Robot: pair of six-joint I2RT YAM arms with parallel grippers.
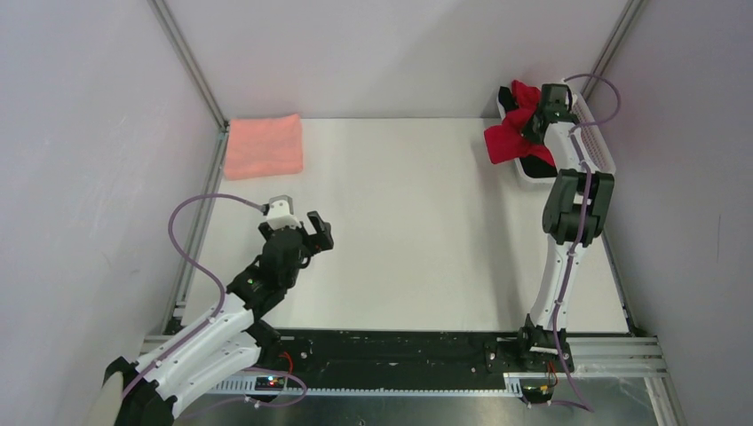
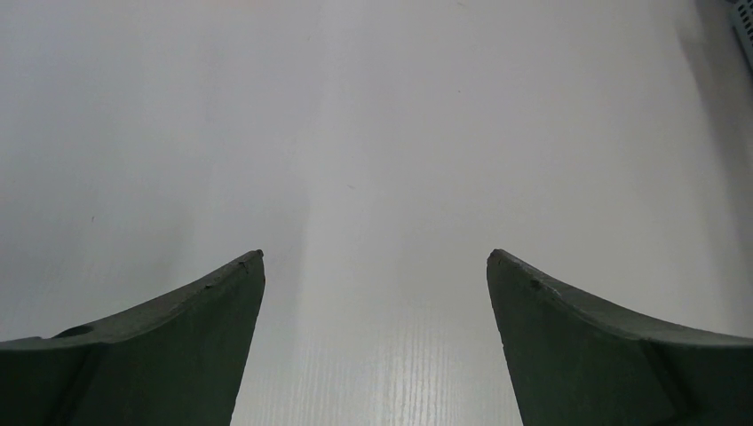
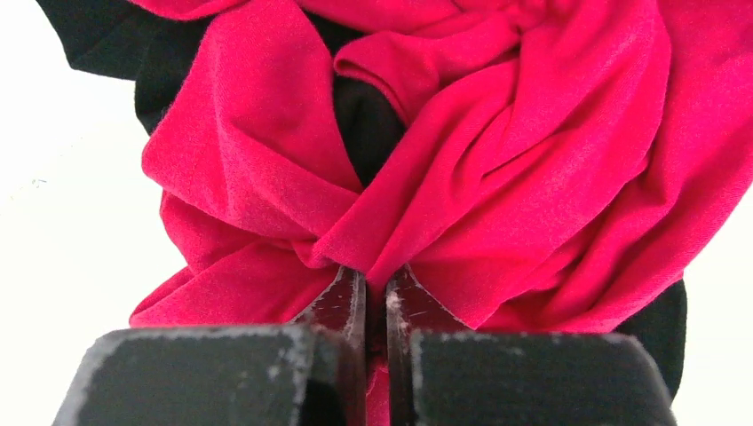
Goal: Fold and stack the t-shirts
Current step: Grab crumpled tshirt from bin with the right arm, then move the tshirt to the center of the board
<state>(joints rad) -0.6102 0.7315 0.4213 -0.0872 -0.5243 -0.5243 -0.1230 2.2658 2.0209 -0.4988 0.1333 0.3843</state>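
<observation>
The salmon-pink t-shirt [image 1: 263, 146] lies folded in a rectangle at the table's far left corner. The bright red t-shirt [image 1: 511, 135] hangs crumpled over the left side of the white mesh basket [image 1: 597, 142] at the far right, with the black t-shirt [image 1: 536, 166] under it. My right gripper [image 1: 533, 120] is shut on a fold of the red t-shirt [image 3: 497, 169] above the basket; black cloth [image 3: 360, 115] shows between the folds. My left gripper [image 1: 315, 232] is open and empty over bare table on the left, its fingers [image 2: 204, 306] wide apart.
Metal frame posts [image 1: 191, 67] run along the table's back corners and grey walls close in both sides. The white tabletop [image 1: 408, 222] stretches between the two arms. The right arm's elbow [image 1: 577, 204] stands near the basket's near end.
</observation>
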